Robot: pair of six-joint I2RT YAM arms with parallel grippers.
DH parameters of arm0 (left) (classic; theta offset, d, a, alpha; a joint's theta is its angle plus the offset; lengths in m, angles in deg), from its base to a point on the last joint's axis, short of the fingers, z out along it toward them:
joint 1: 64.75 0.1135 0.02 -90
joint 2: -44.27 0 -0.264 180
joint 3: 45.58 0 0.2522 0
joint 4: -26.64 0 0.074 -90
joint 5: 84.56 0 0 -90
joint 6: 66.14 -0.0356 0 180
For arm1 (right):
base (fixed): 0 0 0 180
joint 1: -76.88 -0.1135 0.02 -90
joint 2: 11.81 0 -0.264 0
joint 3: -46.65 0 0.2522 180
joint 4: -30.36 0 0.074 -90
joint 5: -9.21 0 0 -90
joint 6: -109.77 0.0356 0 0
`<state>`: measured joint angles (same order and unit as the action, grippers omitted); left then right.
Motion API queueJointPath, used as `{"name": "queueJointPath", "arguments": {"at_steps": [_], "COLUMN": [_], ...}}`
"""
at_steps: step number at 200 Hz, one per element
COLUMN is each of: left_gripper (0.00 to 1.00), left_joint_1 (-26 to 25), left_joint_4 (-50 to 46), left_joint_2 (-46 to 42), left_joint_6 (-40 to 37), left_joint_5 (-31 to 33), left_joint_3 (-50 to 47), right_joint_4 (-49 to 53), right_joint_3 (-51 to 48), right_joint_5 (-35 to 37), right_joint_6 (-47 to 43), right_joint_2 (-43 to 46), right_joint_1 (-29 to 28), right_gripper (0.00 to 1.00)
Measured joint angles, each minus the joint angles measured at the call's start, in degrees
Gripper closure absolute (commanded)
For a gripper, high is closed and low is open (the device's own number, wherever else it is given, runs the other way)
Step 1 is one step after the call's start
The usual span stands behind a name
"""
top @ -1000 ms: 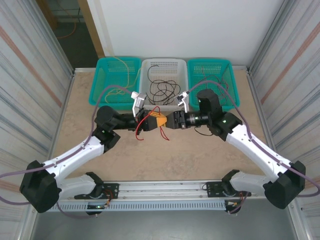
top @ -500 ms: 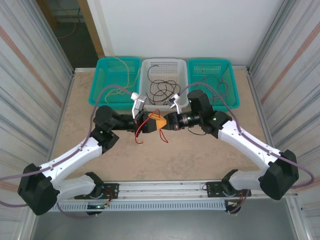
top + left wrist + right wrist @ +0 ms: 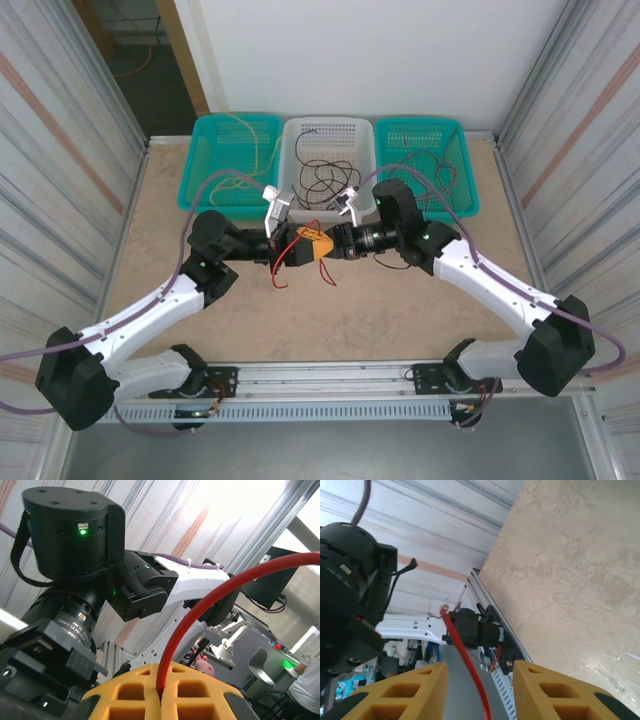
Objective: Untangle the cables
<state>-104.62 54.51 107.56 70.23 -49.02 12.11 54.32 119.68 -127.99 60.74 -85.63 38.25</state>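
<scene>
Top view: three baskets (image 3: 330, 126), two teal and one white, line the far edge of the worktop (image 3: 380, 310), holding curly yellow and black cables (image 3: 322, 180). One red cable (image 3: 277, 268) hangs between left gripper (image 3: 312, 244) and right gripper (image 3: 333, 247).

Left wrist: jaws clamped on it.

Right wrist: jaws parted, strand passing between.

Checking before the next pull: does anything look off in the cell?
Nothing is spilled or damaged. One oddity: the left gripper is clamped on the red cable, but the right gripper is open around it, not gripping.
</scene>
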Motion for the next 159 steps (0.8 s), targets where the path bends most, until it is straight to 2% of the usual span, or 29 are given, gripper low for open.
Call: {"name": "queueJointPath", "arguments": {"at_steps": [56,104,123,148,159], "left_gripper": [1.00,1.00,1.00,1.00,1.00], "left_joint_1": [0.0,0.0,-0.3,-0.7,-0.7], "left_joint_4": [-1.7,-6.6,-13.7,-17.4,-19.1], "left_joint_2": [0.0,-1.6,-5.2,-14.7,-17.6], "left_joint_6": [-1.0,-4.3,-9.1,-13.6,-14.1], "left_joint_5": [0.0,2.4,11.3,28.9,35.3], "left_joint_3": [0.7,0.9,0.7,-4.5,-7.9], "right_joint_4": [-0.7,-1.7,-2.3,-3.0,-3.7], "right_joint_3": [0.0,-1.1,-2.8,-5.5,-5.6], "right_joint_5": [0.9,2.6,4.9,6.2,5.1], "right_joint_6": [0.7,2.2,4.6,9.9,11.8], "right_joint_2": [-0.9,0.2,2.4,5.2,5.9], "right_joint_1": [0.8,5.6,10.8,20.4,22.4], "right_gripper": [1.00,1.00,1.00,1.00,1.00]}}
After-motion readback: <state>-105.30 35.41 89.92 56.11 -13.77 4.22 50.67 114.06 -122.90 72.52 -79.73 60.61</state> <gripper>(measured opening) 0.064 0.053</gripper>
